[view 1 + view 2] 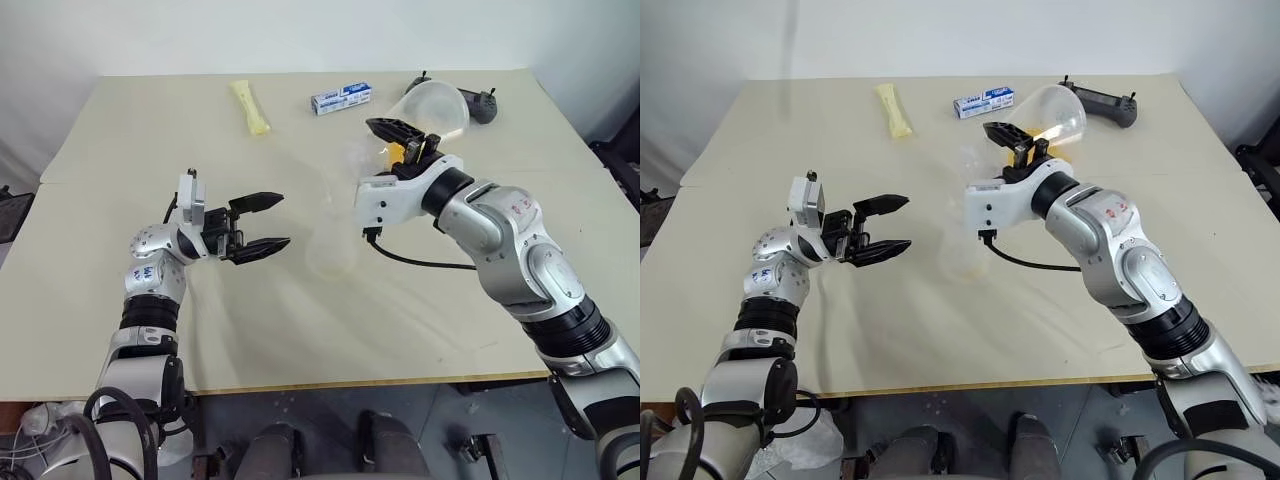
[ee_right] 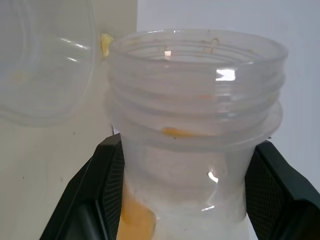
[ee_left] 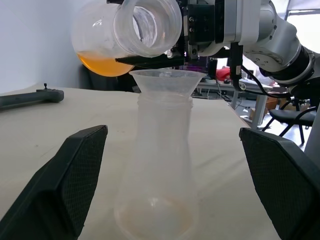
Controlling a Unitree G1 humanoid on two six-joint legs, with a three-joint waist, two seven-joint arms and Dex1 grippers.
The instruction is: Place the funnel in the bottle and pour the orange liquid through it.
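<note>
Bottle (image 3: 155,170) stands upright mid-counter (image 1: 120,130), funnel (image 3: 166,81) seated in its neck; faint orange residue at the bottle's base. Right end effector (image 1: 412,140) clenched on the neck of a rounded clear jar (image 3: 125,35), tipped on its side with its mouth over the funnel rim. Orange liquid (image 3: 102,63) pools in the jar's low side, not at the mouth yet. Left end effector (image 1: 262,222) released, fingers spread wide, just beside the bottle, not touching. Farther back on the counter: yellow wrapped item (image 1: 251,106), blue-white box (image 1: 341,98), black controller (image 1: 1102,101), well apart from the bottle.
</note>
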